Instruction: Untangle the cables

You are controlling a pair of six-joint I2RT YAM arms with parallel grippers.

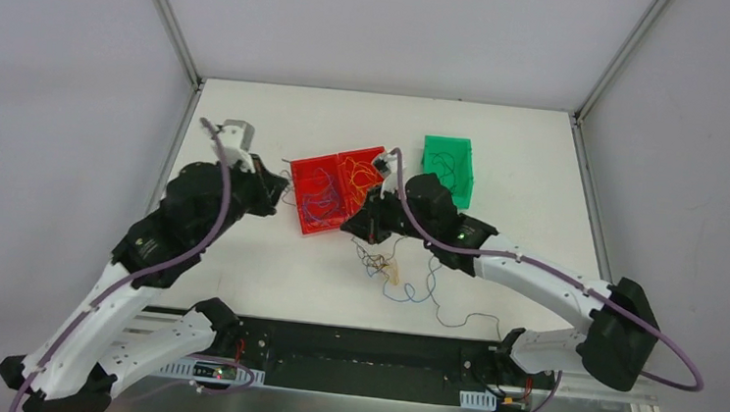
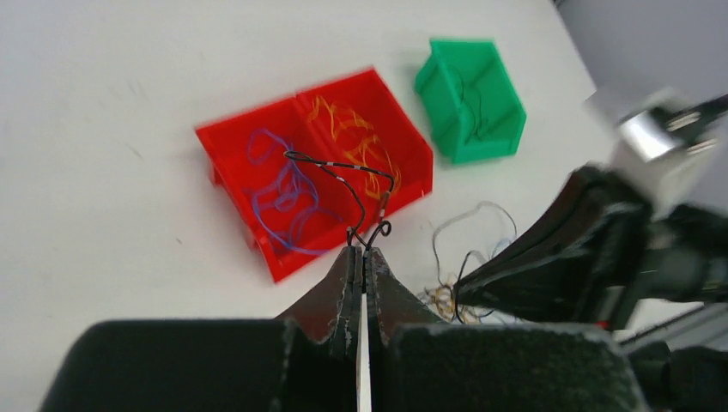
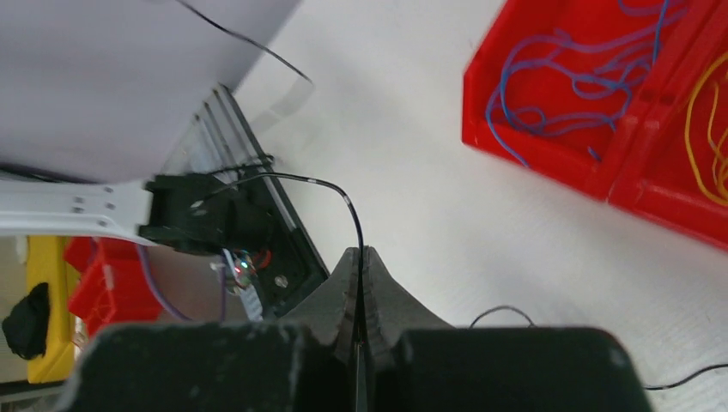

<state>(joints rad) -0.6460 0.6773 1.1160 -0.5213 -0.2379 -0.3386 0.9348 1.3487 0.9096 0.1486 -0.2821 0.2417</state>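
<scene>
1. Where the left arm reaches over the white table, the left gripper has its jaws pressed together on a thin black cable. This cable rises in a loop in front of the red bin.
2. Next comes the red bin, which has two compartments. Blue cables curl in the left one and orange cables lie in the right one.
3. Just in front of the red bin, a small tangle of cables rests on the table. Some blue and black strands run out of it toward the near edge.
4. Well above this tangle is the right gripper, closed with no gap. A black strand comes out from between its tips. I cannot tell if it is the same cable that the left gripper holds.
5. Farthest right stands the green bin, apart from the red one, with a dark cable inside.
</scene>
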